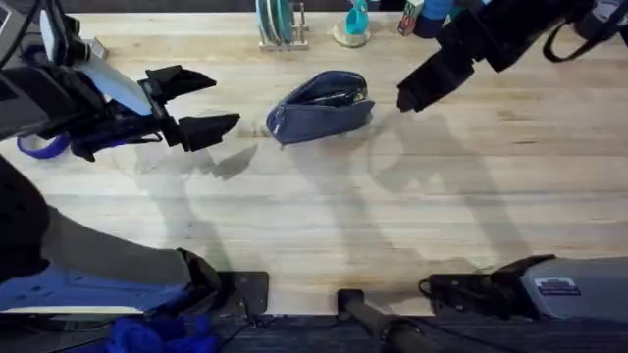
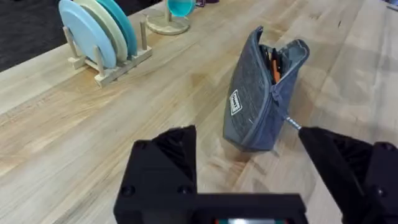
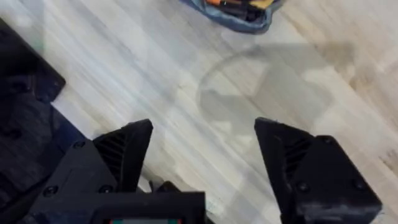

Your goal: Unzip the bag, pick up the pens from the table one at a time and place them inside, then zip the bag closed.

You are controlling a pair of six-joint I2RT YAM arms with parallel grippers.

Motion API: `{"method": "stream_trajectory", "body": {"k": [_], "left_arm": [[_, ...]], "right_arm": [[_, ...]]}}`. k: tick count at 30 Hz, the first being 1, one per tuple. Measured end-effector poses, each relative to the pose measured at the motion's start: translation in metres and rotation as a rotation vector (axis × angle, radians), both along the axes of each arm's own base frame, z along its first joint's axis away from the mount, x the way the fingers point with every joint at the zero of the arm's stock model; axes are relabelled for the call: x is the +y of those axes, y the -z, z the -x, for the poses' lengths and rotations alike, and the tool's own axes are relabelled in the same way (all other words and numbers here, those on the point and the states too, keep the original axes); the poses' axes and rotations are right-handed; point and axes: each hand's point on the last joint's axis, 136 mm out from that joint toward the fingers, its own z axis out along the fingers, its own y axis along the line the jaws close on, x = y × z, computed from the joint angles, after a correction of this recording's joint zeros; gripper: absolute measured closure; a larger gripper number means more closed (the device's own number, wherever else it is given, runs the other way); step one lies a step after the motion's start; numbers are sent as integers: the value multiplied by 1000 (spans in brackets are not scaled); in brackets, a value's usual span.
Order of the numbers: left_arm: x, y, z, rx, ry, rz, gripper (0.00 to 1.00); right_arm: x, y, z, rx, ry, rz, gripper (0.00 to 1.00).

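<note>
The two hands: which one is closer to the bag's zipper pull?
The left hand. It sits open just beside the bag, at the end with the zipper pull. The right hand, also open, hovers off the opposite end.

Taking the bag [image 1: 320,108] as my mark: bare table [image 1: 324,226] lies open all along its near side, wide enough for either arm. My left gripper [image 1: 196,106], fingers spread, hangs left of the bag with clear wood between. My right gripper [image 1: 417,93] hovers just right of it. Behind the bag a plate rack [image 1: 280,25] and a teal cup [image 1: 355,20] crowd the far edge.
</note>
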Motion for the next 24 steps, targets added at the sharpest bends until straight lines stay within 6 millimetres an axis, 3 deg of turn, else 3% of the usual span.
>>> {"method": "stream_trajectory", "body": {"k": [8,12,18,24], "left_arm": [[0,0,0,0,0,0,8],[0,0,0,0,0,0,8],[0,0,0,1,0,0,8],[0,0,0,0,0,0,7]], "right_arm": [[0,0,1,14,30,-5,5],[8,-5,-9,-4,83,-55,6],[20,-15,-28,-18,213,-156,5],[22,-14,-30,28,393,-155,6]]}}
